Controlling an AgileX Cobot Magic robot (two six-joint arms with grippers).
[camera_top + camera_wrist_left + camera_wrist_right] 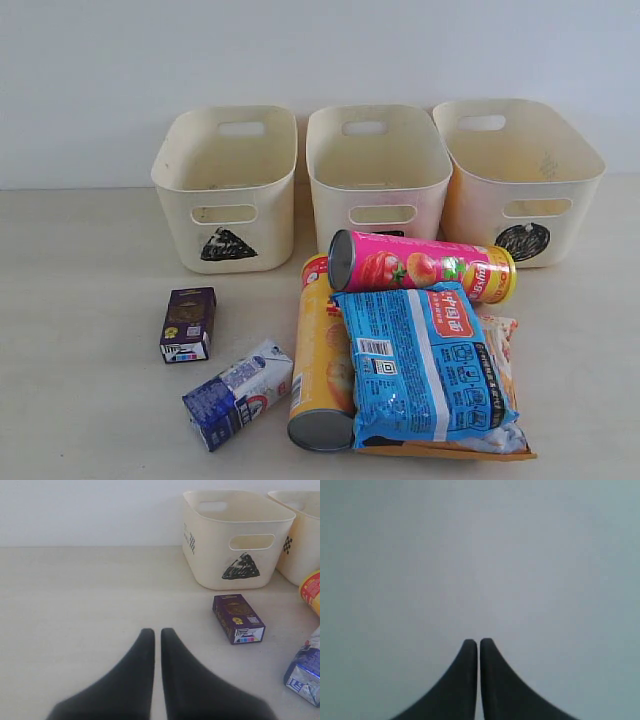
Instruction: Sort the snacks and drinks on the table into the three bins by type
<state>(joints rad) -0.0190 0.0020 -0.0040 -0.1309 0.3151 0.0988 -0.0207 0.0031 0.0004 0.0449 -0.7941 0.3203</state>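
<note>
The left gripper has its two black fingers closed, tips almost touching, with nothing between them. It hangs over bare table, on the near side of the triangle bin and a bit off to one side of it. The right gripper is closed too and holds nothing. Its camera shows only a plain pale surface, so I cannot tell where it is

The purple carton lies flat just in front of the triangle bin, not touching it. The blue-and-white carton lies further out from that bin, tipped at a slant. The snacks are in a pile further along, away from the triangle bin and in front of the middle bin. The yellow can lies on its side. The pink can lies across its far end. The blue bag rests on the orange bag and leans on the yellow can. The circle bin is the one furthest from the triangle bin

No snack or drink shows in any bin, so I think the sorting has not begun – this looks like the very first step. The purple carton is nearest the left gripper, so it seems a good first pick. The fingers must open, move over it, come down on its two long sides and squeeze – then lift it into one bin
</note>
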